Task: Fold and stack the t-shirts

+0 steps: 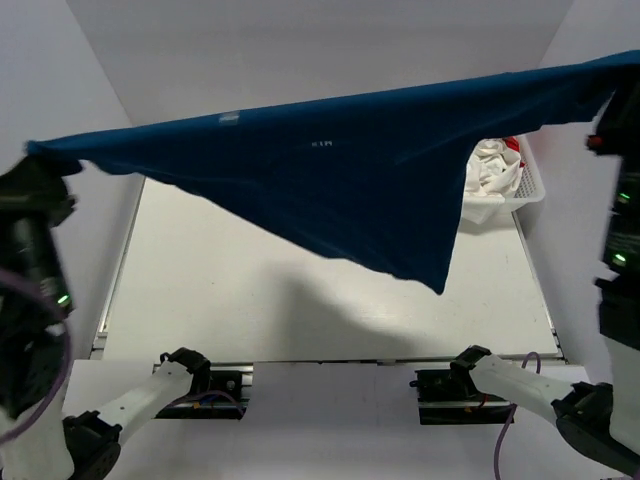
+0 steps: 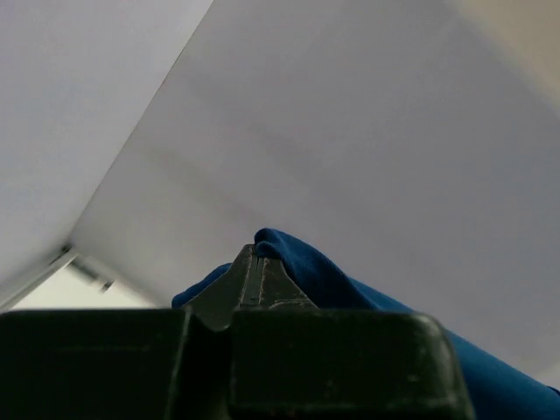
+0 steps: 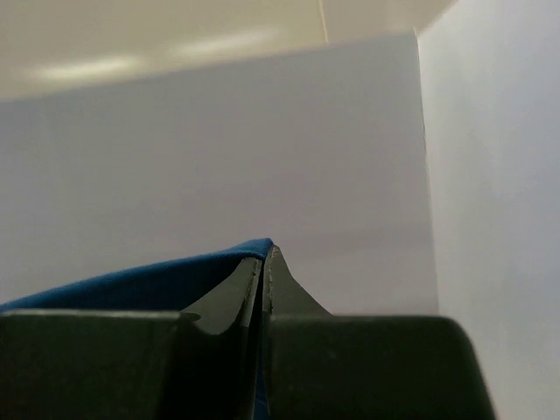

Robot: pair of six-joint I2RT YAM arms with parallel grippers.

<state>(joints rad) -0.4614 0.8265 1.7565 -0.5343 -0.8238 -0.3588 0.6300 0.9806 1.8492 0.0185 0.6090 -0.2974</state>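
White walls (image 1: 300,50) closed in a pale table (image 1: 250,300) on three sides. Above the table the blue t-shirt (image 1: 350,180) hung stretched in the air, clear of the surface. Its upper edge ran taut from above the table's left edge to above its right edge, with the right end higher. Below that line the cloth sagged to a point that dangled over the table's right half and threw a shadow on it. The left gripper (image 2: 254,254) was pinched closed on a bunched corner of the shirt over the table's left side, blue cloth wrapping round its tips. The right gripper (image 3: 265,254) was likewise clamped narrow on the other corner, high over the table's right side, the blue edge caught between its fingers. At the table's far right corner stood a white mesh basket (image 1: 532,182). In it lay the white t-shirt (image 1: 490,170), crumpled, a bit of red showing, partly hidden behind the hanging blue cloth. The arm bases (image 1: 205,378) sat along the table's near edge.
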